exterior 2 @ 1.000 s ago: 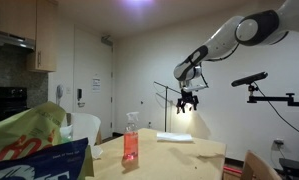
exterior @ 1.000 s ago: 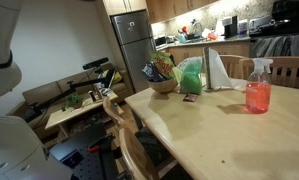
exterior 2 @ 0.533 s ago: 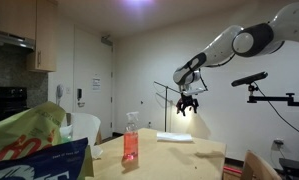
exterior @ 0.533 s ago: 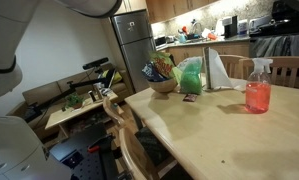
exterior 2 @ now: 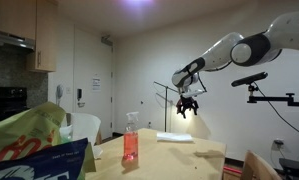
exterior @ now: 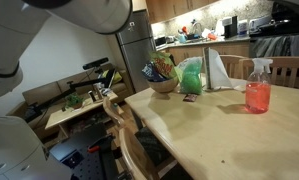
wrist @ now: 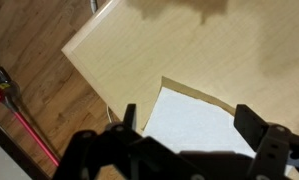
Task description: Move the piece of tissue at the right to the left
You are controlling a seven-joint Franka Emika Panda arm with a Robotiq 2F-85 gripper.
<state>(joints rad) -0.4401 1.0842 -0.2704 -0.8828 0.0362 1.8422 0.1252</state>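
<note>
The end effector [wrist: 190, 124] is hovering with its fingers spread wide above a white tissue [wrist: 194, 105], which is lying flat near the corner of the pale tabletop [wrist: 169, 45]. Wooden floor [wrist: 39, 110] is showing beyond.

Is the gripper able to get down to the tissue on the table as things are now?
Probably yes: the open gripper hangs above the tissue with nothing between them; the spray bottle stands well aside.

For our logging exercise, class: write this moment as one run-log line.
phase: pre-grasp | gripper: open, above tissue, no contact | tissue: flat on table, near edge | task: not yet done
</note>
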